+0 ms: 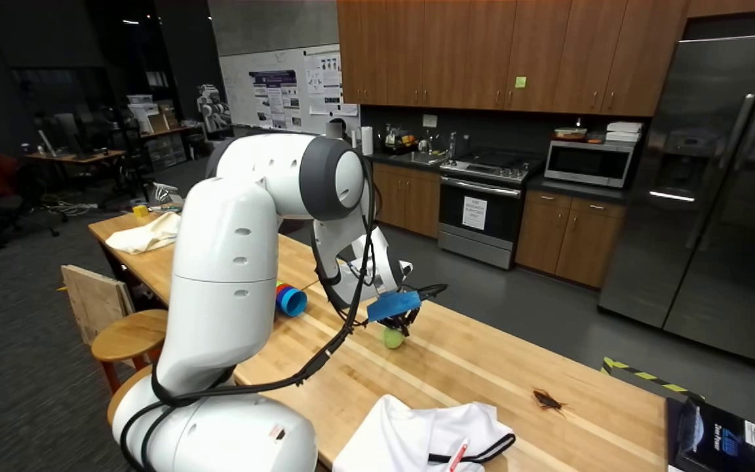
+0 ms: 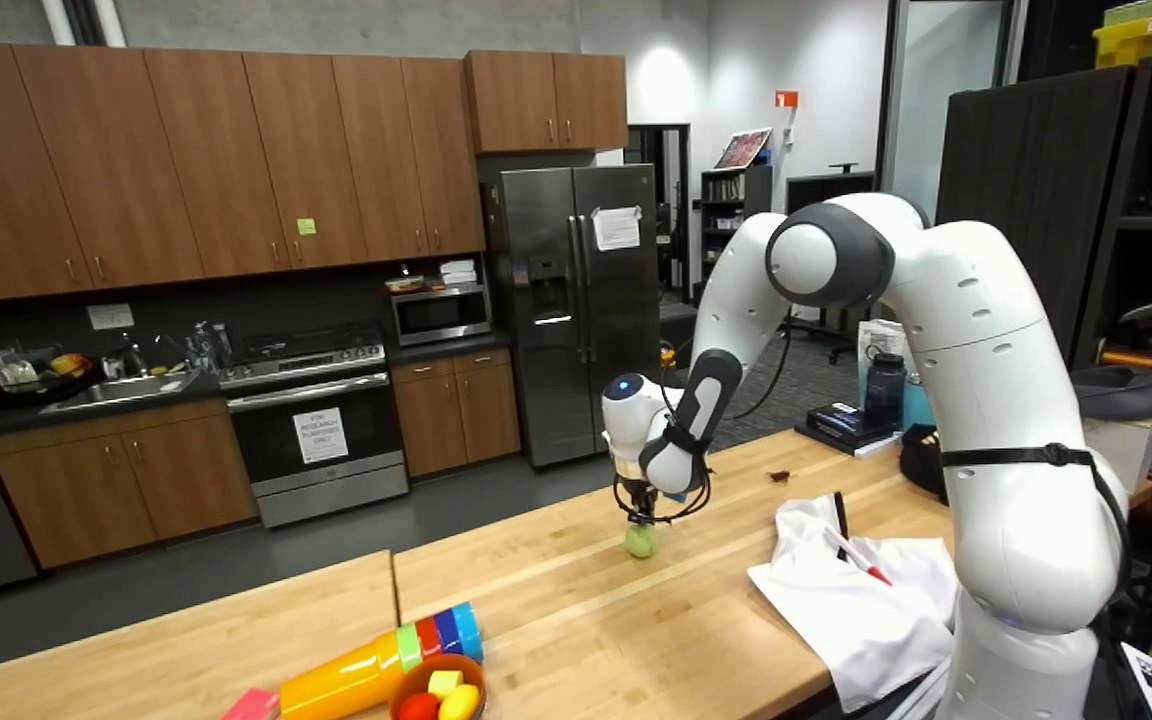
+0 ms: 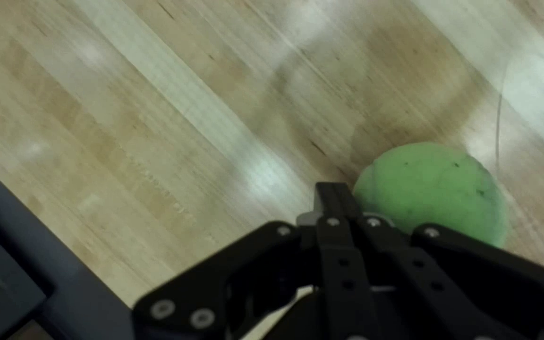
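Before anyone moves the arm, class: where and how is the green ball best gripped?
Grip the green ball across its widest part, probably from straight above: it is round, without a handle, and rests on the wooden tabletop. In the wrist view the shut gripper sits off the ball's middle, so opening and centring should come first.

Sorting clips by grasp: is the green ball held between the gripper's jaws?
No: in the wrist view the gripper is shut, with the green ball beside its closed jaws, not between them.

In an exterior view, wooden tabletop (image 2: pixel 576 620) bears 1 green ball (image 2: pixel 640 541); white cloth (image 2: pixel 861 610) right; cups (image 2: pixel 381 660) and bowl (image 2: pixel 451 661) near left.
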`<state>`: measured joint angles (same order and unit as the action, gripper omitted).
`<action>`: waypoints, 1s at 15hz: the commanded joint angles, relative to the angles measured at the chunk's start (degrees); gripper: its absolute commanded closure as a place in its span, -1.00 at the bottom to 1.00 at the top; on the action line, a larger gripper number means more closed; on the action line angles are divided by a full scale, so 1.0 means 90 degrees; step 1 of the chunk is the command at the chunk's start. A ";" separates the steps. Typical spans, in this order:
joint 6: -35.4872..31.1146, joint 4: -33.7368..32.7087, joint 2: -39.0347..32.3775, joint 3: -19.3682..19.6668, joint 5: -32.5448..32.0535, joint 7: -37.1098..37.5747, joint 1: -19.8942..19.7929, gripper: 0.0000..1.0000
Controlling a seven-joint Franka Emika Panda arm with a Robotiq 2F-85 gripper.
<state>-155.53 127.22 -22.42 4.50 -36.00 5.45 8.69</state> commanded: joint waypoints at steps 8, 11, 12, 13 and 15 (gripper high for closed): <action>0.0206 -0.0063 0.0021 -0.0274 0.0996 -0.0665 -0.0110 1.00; 0.0278 -0.0107 0.0036 -0.0286 0.1090 -0.0745 -0.0092 1.00; 0.0303 -0.0137 0.0042 -0.0299 0.1088 -0.0772 -0.0078 1.00; 0.0330 -0.0174 0.0046 -0.0314 0.1077 -0.0774 -0.0051 1.00; 0.0383 -0.0228 0.0060 -0.0356 0.1076 -0.0802 -0.0020 1.00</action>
<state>-154.08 126.25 -22.43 1.88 -27.42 0.14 8.19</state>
